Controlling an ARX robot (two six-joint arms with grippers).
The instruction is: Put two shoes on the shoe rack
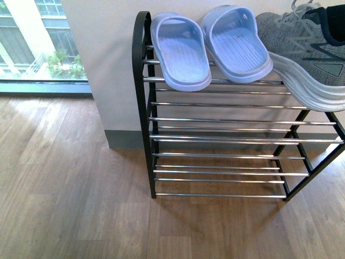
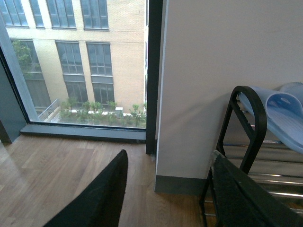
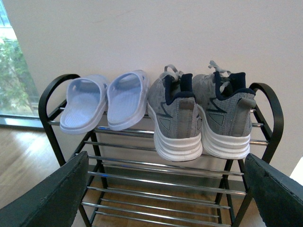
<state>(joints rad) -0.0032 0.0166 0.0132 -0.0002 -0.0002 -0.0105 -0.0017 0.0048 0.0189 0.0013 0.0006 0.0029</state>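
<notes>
- Two grey knit sneakers (image 3: 176, 113) (image 3: 226, 111), thick ribbed white soles, navy collars, dark zigzag marks; side by side, heels outward, on the top tier.
- Shoe rack (image 3: 161, 163): black arched side frames, thin chrome rods.
- Pale blue ridged slippers (image 3: 102, 100) beside the sneakers, same tier.
- Left gripper (image 2: 168, 194) half open, right gripper (image 3: 165, 189): fingers spread wide; both empty.
- Wood-grain floor (image 1: 64, 183).

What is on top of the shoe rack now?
On the shoe rack, the top shelf holds two blue slippers and both grey sneakers, heels outward. The sneakers' toes are hidden from view.
</notes>
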